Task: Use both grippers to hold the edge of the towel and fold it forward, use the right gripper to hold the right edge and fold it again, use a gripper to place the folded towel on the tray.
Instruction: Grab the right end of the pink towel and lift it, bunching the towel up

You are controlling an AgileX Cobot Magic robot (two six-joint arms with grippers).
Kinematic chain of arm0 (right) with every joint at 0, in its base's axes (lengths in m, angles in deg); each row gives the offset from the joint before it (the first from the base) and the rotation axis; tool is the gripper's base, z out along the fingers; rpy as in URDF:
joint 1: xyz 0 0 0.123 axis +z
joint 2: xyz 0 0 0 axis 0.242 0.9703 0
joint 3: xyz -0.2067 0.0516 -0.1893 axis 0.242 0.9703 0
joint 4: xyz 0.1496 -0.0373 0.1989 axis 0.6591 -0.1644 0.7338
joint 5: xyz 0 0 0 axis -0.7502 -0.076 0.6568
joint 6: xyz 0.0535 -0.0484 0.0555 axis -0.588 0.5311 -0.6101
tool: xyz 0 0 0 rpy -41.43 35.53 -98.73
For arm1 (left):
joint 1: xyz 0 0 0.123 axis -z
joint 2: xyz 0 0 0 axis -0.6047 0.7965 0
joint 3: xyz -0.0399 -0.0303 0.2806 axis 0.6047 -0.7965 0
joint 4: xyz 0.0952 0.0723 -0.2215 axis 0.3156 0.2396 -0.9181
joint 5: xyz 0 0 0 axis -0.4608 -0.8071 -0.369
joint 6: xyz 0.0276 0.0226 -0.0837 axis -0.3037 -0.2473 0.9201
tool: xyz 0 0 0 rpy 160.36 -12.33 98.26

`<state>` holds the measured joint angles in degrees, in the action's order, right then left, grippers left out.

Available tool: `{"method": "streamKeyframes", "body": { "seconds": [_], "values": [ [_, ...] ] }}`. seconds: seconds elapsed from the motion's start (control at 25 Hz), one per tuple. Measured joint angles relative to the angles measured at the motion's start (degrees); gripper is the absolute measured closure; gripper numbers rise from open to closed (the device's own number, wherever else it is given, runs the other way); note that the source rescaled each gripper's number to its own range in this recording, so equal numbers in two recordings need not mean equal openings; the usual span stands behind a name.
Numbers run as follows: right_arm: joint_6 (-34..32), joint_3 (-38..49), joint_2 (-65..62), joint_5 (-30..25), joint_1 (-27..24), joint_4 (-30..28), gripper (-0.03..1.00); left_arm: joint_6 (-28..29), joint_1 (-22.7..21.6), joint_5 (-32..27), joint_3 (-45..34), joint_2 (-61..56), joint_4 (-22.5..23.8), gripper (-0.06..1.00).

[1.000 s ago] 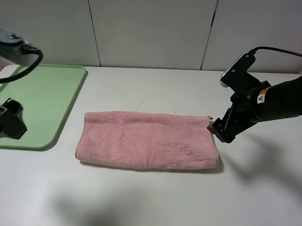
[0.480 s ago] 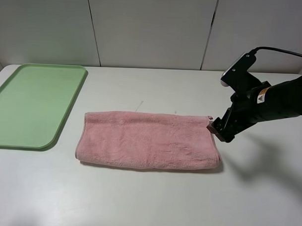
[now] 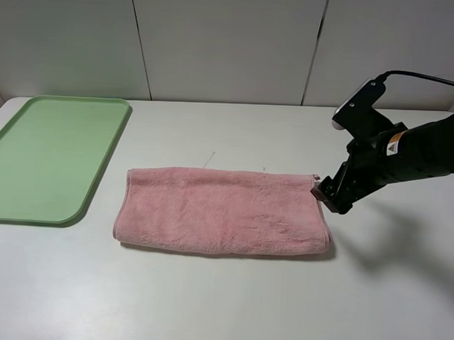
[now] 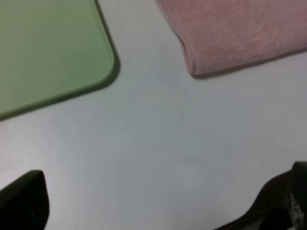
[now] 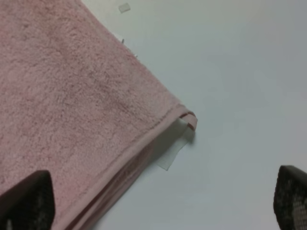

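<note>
The pink towel lies folded once into a long band on the white table. My right gripper hovers at the band's right end, open, with nothing between its fingers. In the right wrist view the towel shows its stitched hem and the small loop tag at the corner, and the two fingertips stand wide apart on either side of that edge. The green tray sits at the far left. My left gripper is open above bare table, near the tray's corner and the towel's left end. That arm is out of the exterior view.
A pale label sticks out from under the towel's corner. Small marks dot the table behind the towel. Grey wall panels close off the back. The right arm's cable arcs above it.
The left arm, which stood over the tray's left side a second ago, has withdrawn out of the exterior view. The right arm and the towel have not moved.
</note>
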<state>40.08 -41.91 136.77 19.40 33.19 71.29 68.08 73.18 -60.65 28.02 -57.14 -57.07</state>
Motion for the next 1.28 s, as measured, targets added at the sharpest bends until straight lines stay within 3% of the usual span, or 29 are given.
{"method": "streamKeyframes", "body": {
  "seconds": [0.24, 0.44, 0.6, 0.84, 1.28],
  "values": [
    [0.00, 0.00, 0.00, 0.00, 0.00, 0.00, -0.03, -3.26, -1.60, 0.33, -0.06, -5.56, -1.60, -0.06],
    [0.00, 0.00, 0.00, 0.00, 0.00, 0.00, -0.03, -7.30, -10.51, 0.33, -0.18, -12.27, -2.97, -0.06],
    [0.00, 0.00, 0.00, 0.00, 0.00, 0.00, -0.03, -14.98, -18.48, 0.47, -0.50, -15.15, -7.48, -0.06],
    [-2.90, 0.00, 0.00, 0.00, 0.00, 0.00, -0.03, -23.88, -21.52, 0.49, -0.55, -15.31, -13.69, -0.06],
    [-15.90, 0.00, 0.00, 3.29, 0.00, 0.00, -0.03, -22.86, -28.61, 0.49, -0.55, -15.31, -14.30, -0.06]
  ]
}}
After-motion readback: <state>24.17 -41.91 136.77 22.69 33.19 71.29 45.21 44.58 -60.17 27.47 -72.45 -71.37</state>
